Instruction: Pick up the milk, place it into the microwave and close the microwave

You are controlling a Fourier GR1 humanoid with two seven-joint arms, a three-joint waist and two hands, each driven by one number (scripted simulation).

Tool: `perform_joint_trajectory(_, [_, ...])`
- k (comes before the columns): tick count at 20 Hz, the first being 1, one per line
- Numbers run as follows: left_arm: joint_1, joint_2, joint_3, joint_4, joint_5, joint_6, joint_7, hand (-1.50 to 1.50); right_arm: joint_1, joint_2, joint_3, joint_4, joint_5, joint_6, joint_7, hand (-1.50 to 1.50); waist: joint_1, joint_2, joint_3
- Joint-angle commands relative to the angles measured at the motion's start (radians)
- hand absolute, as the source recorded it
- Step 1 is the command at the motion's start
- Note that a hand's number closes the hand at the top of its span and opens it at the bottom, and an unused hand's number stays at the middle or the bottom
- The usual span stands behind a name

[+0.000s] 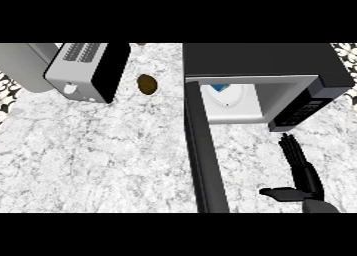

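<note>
The black microwave [269,62] stands at the back right with its door [203,155] swung wide open toward me, seen edge-on as a dark bar. Inside the white cavity stands the milk carton [227,95], blue where it shows. My right hand [303,175] is open in front of the microwave, fingers straight and pointing toward the control panel [300,111], thumb stretched left toward the door. It holds nothing. My left hand does not show.
A silver toaster stands at the back left on the marble counter [100,155]. A brown oval object [147,84], perhaps a potato, lies between it and the microwave. Patterned tiles edge both sides.
</note>
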Motion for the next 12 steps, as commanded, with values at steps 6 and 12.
perform_joint_trajectory(6, [-0.222, -0.104, -0.012, 0.177, 0.006, -0.064, 0.119, 1.50, 0.257, -0.050, 0.031, -0.247, -0.080, 0.206, -0.073, -1.50, -0.013, 0.002, -0.001])
perform_joint_trajectory(12, [-0.413, -0.191, -0.056, 0.335, -0.013, -0.145, 0.233, 1.50, 0.400, -0.051, 0.061, -0.381, -0.121, 0.201, -0.075, -1.50, -0.017, 0.005, 0.001])
